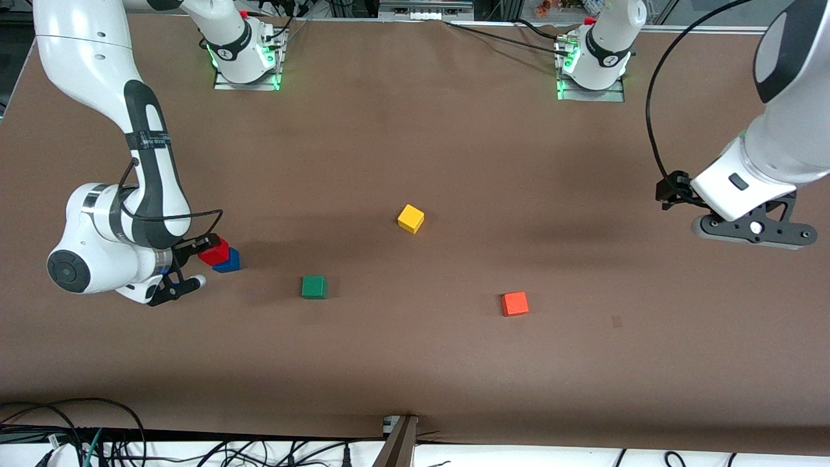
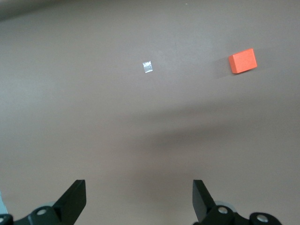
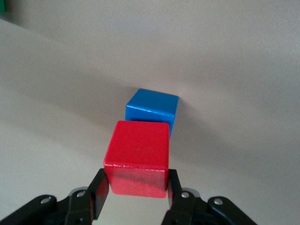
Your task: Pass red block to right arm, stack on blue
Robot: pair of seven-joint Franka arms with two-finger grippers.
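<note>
- The bench (image 1: pixel 415 130) is a brown sheet carrying five small cubes.
- The right arm (image 1: pixel 139 168) bends down at its own end of the bench. Its claw (image 1: pixel 206 250) pinches the red block (image 1: pixel 214 250) by two facing sides.
- The left arm (image 1: pixel 788 139) waits raised at its own end of the bench. Its claw (image 2: pixel 139 199) hangs over bare bench with the fingers (image 2: pixel 75 199) spread and nothing between them.
- The red block is a cube, so no axis is longer than another. It is held level, one flat face up and one corner pointing toward the green block's side. In the front view it overlaps the blue block (image 1: pixel 228 261) and sits off-centre from it. In the right wrist view it is close to the blue block; whether the two touch I cannot tell.
- The blue block rests on the bench, its faces turned a little from the red block's.
- The yellow block (image 1: pixel 410 218) lies near the bench's middle.
- The green block (image 1: pixel 314 287) lies between the blue block and the orange block (image 1: pixel 515 303), which is toward the left arm's end.
</note>
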